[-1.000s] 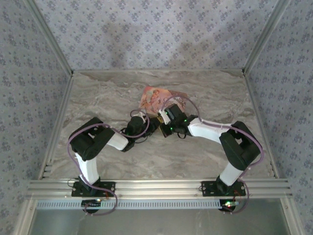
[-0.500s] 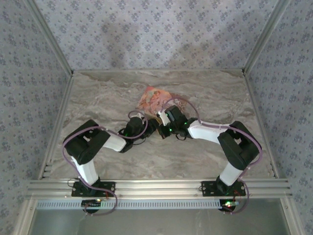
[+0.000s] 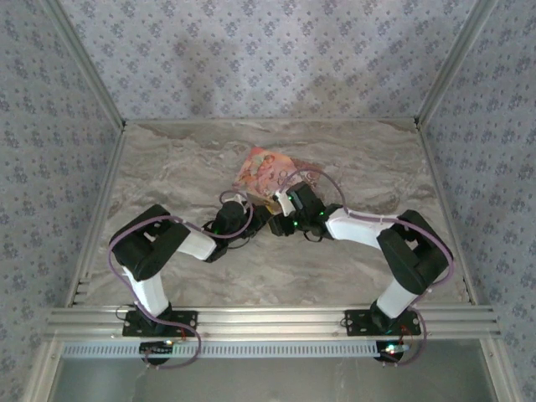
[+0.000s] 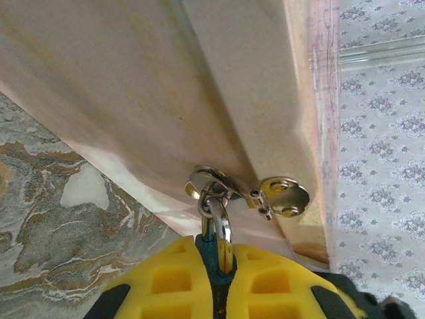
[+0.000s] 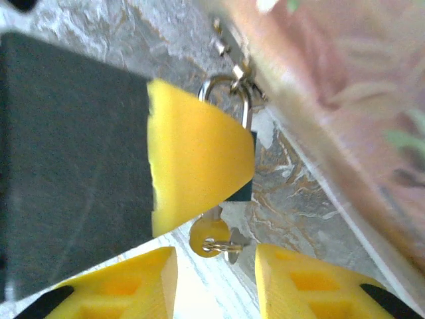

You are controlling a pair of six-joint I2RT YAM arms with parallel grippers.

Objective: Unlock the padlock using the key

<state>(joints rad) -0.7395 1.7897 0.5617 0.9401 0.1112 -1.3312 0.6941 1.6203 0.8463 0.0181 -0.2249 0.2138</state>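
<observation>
Top view: L arm [image 3: 197, 241] and R arm [image 3: 356, 226] meet over the tabletop [image 3: 167, 167] at the near edge of the pink box [image 3: 264, 167]; the lock is too small to pick out there. L wrist view: L fingers [image 4: 166, 279] are together, clamped on the padlock [image 4: 212, 256] by its blue body. Its shackle [image 4: 222, 222] sticks out just past the tips and is hooked thru the box's hasp ring [image 4: 209, 183]. R wrist view: R fingers [image 5: 299, 282] stand apart, holding nothing. The key [image 5: 208, 236] sits btwn them just beyond the tips, its blade up in the padlock's base and a small ring hanging off it. Can't tell if the shackle has popped. Judged step: key is in, the turn is likely not done. Next move prob needs R fingers to close square on the key head and twist w/o pulling it out, while L holds the body steady.
</observation>
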